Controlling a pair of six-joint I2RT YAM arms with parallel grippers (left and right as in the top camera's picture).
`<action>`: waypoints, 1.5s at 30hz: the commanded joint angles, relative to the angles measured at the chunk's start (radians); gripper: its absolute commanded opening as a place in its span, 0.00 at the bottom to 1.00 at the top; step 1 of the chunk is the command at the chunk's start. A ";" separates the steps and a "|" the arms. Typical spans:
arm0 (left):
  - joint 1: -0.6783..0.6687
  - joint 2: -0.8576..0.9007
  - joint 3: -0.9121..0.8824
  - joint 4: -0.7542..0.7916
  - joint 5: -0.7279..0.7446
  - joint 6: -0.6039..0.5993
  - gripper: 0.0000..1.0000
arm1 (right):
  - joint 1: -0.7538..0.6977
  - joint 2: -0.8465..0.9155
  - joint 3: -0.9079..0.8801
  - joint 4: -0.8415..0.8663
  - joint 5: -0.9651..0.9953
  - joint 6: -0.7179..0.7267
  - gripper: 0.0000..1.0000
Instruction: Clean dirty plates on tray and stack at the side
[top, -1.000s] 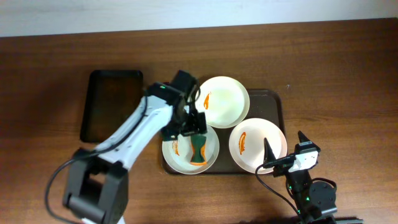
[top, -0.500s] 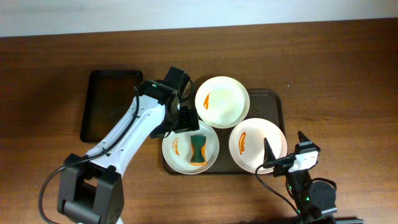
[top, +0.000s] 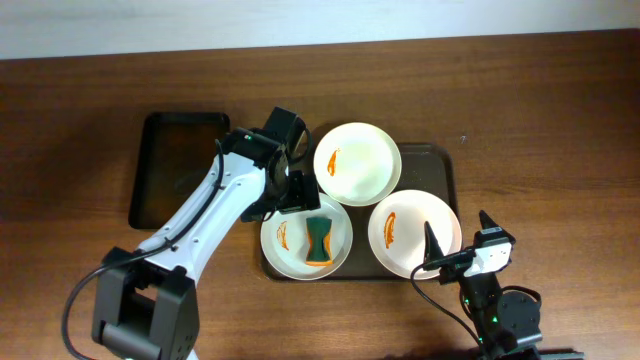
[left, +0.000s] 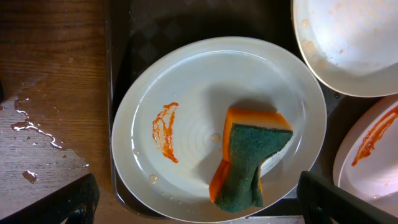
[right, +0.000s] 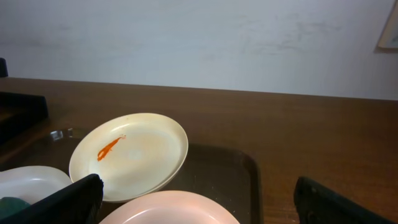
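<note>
Three white plates lie on the dark brown tray (top: 446, 168), each with an orange smear. The front-left plate (top: 292, 255) (left: 205, 81) holds a green-and-orange sponge (top: 320, 241) (left: 249, 158) beside its smear. The far plate (top: 362, 165) (right: 137, 155) and the front-right plate (top: 420, 225) (right: 168, 211) hold nothing else. My left gripper (top: 298, 195) (left: 196, 202) is open and empty, hovering above the far edge of the front-left plate. My right gripper (top: 455, 245) (right: 196, 199) is open and empty at the front-right plate's near rim.
A smaller black tray (top: 178, 165) lies to the left of the brown tray. Water drops (left: 31, 121) sit on the wooden table by the tray's left edge. A pale wall stands behind the table.
My left gripper let go of the sponge on the front-left plate and drew back mostly to the left. The sponge stays on the plate. The right arm has not moved.
</note>
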 joint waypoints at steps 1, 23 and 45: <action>0.005 -0.010 0.011 -0.001 -0.015 0.013 1.00 | -0.007 -0.007 -0.005 0.067 -0.076 0.063 0.98; 0.005 -0.010 0.011 0.000 -0.015 0.013 1.00 | -0.009 0.597 1.203 -1.016 -0.414 0.063 0.98; 0.005 -0.010 0.011 0.000 -0.015 0.013 1.00 | 0.015 1.715 1.574 -1.262 -0.396 0.072 0.66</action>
